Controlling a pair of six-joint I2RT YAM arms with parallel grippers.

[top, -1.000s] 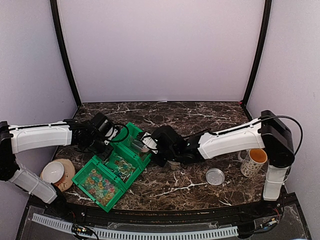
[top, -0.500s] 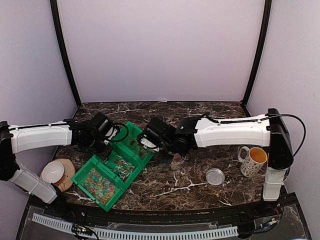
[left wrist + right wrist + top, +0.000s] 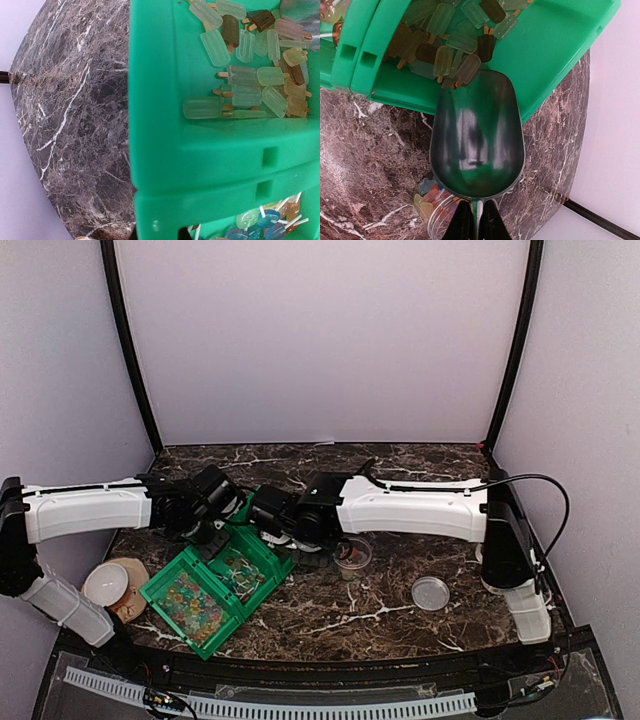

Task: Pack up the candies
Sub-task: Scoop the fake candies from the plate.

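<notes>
The candies are small translucent ice-lolly shapes in the far compartment of the green bin (image 3: 262, 562), seen in both wrist views (image 3: 250, 75) (image 3: 455, 45). Mixed-colour ones fill the near compartment (image 3: 190, 602). My left gripper (image 3: 220, 512) (image 3: 157, 235) is shut on the bin's wall. My right gripper (image 3: 283, 523) (image 3: 476, 224) is shut on the handle of a metal scoop (image 3: 477, 135). The scoop is empty, its lip at the candy pile over the bin's edge. The clear tub (image 3: 352, 555) (image 3: 432, 202) holds some candies.
The tub's lid (image 3: 431, 592) lies on the marble table to the right. A white bowl on a wooden disc (image 3: 108, 585) stands at the left front. The right arm's elbow (image 3: 501, 655) hides most of the mug.
My right arm turned the scoop at the bin's far compartment. The bin shifted a little left in my left gripper's hold.
</notes>
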